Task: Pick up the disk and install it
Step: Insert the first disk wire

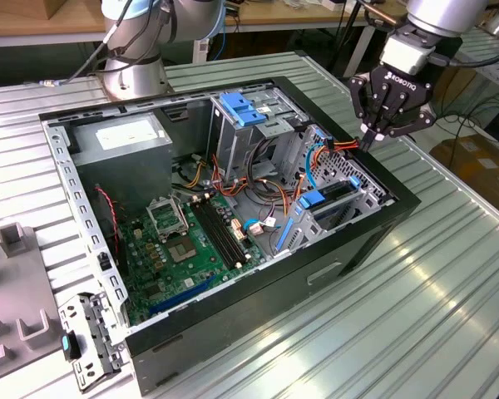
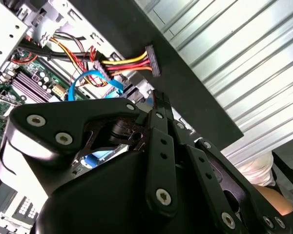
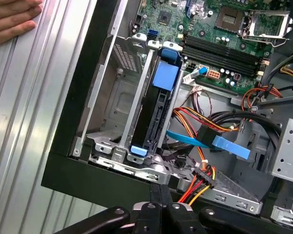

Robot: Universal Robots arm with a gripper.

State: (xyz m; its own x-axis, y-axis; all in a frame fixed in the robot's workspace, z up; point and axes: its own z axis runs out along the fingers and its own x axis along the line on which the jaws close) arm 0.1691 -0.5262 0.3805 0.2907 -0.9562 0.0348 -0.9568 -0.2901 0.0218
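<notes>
The tool (image 1: 371, 138) is clenched with nothing in it, hanging right over the case's (image 1: 349, 249) rim by the loose power connector (image 3: 203, 176). The disk (image 3: 161, 105) is already sitting on edge in the drive cage (image 3: 118, 97), blue rails showing in the first wrist view. A hand (image 3: 12, 19) is resting on the ribbed table (image 3: 24, 122) next to the case.

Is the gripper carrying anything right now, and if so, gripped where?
Nothing is held. The gripper has its jaws closed together with nothing between them, above the case's edge, while the disk sits in its drive bay.
</notes>
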